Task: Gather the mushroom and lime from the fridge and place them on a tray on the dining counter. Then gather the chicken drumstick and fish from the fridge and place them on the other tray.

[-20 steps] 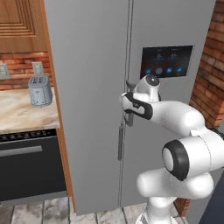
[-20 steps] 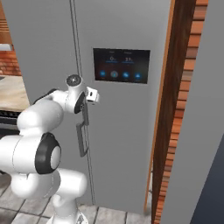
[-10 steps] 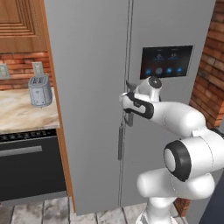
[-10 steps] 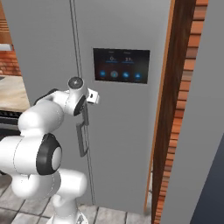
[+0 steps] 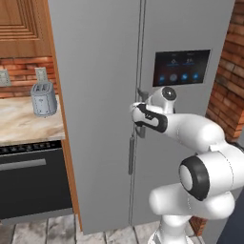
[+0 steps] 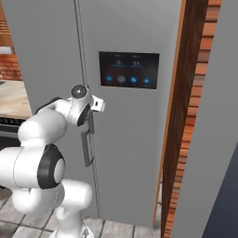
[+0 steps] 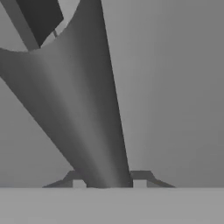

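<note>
The gripper (image 7: pixel 108 181) is clenching the right door's bar handle (image 7: pixel 83 109) of the closed fridge (image 5: pixel 95 71), so every item is awaiting gathering

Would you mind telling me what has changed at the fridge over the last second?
The gripper has closed its jaws on the bar handle of the fridge's right-hand door; a second ago it sat at the handle without gripping. The arm has barely shifted. Both doors remain shut, and the toaster on the counter is unmoved.
</note>
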Available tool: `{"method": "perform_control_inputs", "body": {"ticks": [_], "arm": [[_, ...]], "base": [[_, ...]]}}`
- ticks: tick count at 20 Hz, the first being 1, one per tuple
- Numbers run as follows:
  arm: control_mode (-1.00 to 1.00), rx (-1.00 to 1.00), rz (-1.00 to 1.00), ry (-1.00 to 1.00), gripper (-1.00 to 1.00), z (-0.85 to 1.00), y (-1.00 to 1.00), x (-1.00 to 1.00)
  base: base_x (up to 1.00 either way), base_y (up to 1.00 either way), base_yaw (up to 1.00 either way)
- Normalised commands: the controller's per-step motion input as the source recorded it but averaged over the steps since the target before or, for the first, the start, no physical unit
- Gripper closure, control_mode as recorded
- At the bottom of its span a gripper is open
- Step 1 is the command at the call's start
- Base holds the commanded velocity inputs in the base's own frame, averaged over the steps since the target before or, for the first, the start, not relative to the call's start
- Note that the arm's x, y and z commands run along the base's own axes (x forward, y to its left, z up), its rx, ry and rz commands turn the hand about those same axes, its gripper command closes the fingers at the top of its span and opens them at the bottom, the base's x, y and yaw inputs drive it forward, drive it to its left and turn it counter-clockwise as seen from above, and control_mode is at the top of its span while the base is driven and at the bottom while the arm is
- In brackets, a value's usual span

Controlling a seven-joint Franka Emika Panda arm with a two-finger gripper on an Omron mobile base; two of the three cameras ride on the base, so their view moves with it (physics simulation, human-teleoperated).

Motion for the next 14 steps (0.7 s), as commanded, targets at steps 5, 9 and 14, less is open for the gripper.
{"method": "perform_control_inputs", "body": {"ticks": [5, 9, 14], "arm": [[-1.0, 0.0, 0.0, 0.0, 1.0, -0.04, -0.59, -0.62], [-1.0, 0.0, 0.0, 0.0, 1.0, -0.01, -0.92, -0.87], [-1.0, 0.0, 0.0, 0.0, 1.0, 0.0, -1.0, -0.55]], "base": [[0.0, 0.0, 0.0], [0.0, 0.0, 0.0], [0.0, 0.0, 0.0]]}}
